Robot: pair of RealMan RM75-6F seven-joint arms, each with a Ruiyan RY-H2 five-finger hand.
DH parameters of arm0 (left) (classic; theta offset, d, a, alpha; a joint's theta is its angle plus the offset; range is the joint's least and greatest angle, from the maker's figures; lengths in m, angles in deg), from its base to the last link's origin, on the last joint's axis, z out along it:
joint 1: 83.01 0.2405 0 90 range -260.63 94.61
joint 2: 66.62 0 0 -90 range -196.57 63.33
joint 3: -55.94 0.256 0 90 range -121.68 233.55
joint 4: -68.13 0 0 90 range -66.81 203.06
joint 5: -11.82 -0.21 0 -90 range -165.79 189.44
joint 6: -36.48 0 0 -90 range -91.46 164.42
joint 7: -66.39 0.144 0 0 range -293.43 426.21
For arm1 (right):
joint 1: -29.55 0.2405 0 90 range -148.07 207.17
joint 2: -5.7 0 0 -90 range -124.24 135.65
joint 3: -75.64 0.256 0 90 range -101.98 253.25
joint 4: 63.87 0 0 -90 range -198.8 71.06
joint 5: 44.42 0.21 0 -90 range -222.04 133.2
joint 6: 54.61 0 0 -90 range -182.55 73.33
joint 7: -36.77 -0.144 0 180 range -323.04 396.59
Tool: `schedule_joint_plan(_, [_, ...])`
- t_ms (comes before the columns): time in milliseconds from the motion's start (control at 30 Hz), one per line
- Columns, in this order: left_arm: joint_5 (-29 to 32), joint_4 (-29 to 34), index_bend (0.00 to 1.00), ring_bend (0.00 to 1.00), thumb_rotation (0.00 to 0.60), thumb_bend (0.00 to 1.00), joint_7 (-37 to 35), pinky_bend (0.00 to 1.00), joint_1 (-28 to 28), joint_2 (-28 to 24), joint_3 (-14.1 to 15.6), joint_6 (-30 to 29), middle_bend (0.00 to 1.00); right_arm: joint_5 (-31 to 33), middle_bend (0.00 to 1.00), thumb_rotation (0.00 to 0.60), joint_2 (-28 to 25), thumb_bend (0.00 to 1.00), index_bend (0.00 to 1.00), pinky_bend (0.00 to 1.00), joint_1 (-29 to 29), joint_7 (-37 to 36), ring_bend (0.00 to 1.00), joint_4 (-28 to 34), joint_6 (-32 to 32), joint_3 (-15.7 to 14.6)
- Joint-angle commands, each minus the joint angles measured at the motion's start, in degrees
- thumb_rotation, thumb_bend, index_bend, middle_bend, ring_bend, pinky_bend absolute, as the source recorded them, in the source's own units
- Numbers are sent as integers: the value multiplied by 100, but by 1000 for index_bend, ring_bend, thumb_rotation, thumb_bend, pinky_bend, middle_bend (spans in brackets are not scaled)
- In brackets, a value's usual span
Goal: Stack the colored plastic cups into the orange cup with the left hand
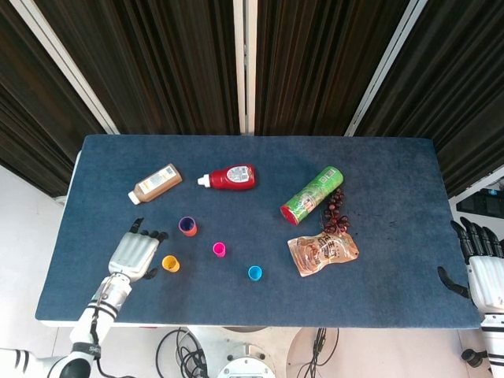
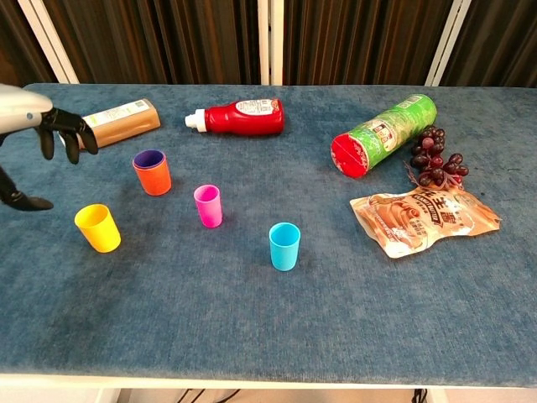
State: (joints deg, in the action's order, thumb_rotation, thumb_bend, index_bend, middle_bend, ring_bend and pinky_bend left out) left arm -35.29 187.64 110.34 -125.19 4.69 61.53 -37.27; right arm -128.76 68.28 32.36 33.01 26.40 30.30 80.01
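The orange cup stands upright at the table's left with a purple cup nested inside it; in the head view this stack sits below the brown bottle. A yellow cup, a pink cup and a blue cup stand apart, each upright. My left hand hovers just left of the yellow cup, fingers spread, holding nothing. My right hand hangs off the table's right edge, fingers apart and empty.
A brown bottle and a red ketchup bottle lie at the back left. A green chip can, dark grapes and a snack bag lie on the right. The table is covered in blue cloth.
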Motion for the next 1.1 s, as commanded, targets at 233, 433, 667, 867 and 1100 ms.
schedule_joint_plan(233, [-662,-684,241,311,600,203,-233,68,371,620,141,16,281,-12,0,600,15,247,0,0,-28,29,0,-20,19,-32])
schedule_joint_plan(433, [-781,-1079,242,311,600,203,-259,69,446,921,126,244,267,4,0,600,30,246,0,0,-31,56,0,-23,24,-24])
schedule_joint_plan(667, [-769,-1324,285,346,600,204,-328,115,498,1079,2,458,292,23,0,600,39,247,0,0,-8,93,0,-9,-24,-21])
schedule_joint_plan(867, [-962,-1508,393,439,600,212,-475,203,550,1156,-95,522,378,36,0,600,56,247,0,0,0,116,0,-13,-48,-24])
schedule_joint_plan(1100, [-1072,-1663,438,487,600,222,-519,252,602,1226,-208,559,430,44,0,600,57,247,0,0,-4,139,0,-2,-54,-31])
